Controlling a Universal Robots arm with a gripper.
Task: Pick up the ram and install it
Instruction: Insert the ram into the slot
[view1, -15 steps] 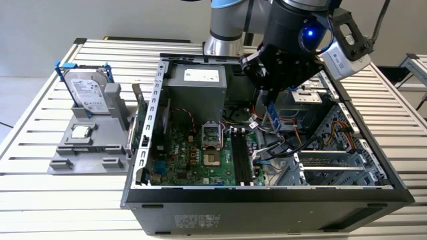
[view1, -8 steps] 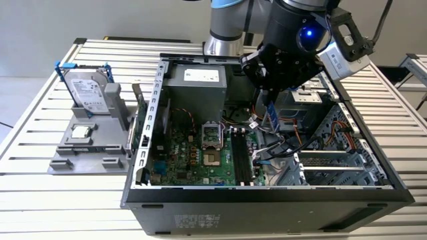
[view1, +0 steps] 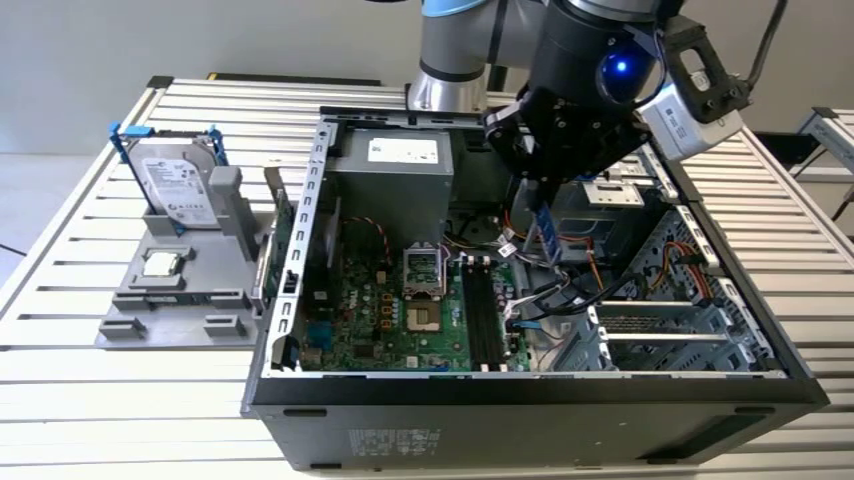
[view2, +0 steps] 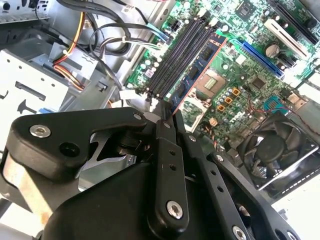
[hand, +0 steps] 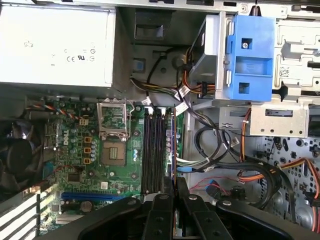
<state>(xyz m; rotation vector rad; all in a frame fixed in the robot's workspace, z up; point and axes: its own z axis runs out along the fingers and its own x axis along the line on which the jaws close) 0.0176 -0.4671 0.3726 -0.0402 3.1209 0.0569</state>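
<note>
Clamping the ram (view1: 543, 232) between closed fingers, the end effector (view1: 539, 198) hangs over the open computer case (view1: 316, 200), well above and to one side of the motherboard's memory slots (view1: 483, 310). A slight tilt or sideways offset could jam its lower edge against a slot wall.

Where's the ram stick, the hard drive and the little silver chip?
ram (view1: 545, 235), exterior view, its hanging lower half.
hard drive (view1: 180, 185), exterior view, middle of its silver face.
silver chip (view1: 163, 264), exterior view, its top face.

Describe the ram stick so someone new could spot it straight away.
In the exterior view, find the open computer case; the black gripper hangs above its motherboard. The ram is the narrow stick clamped in it on edge, flat and rigid unlike the loose cables nearby.
</note>
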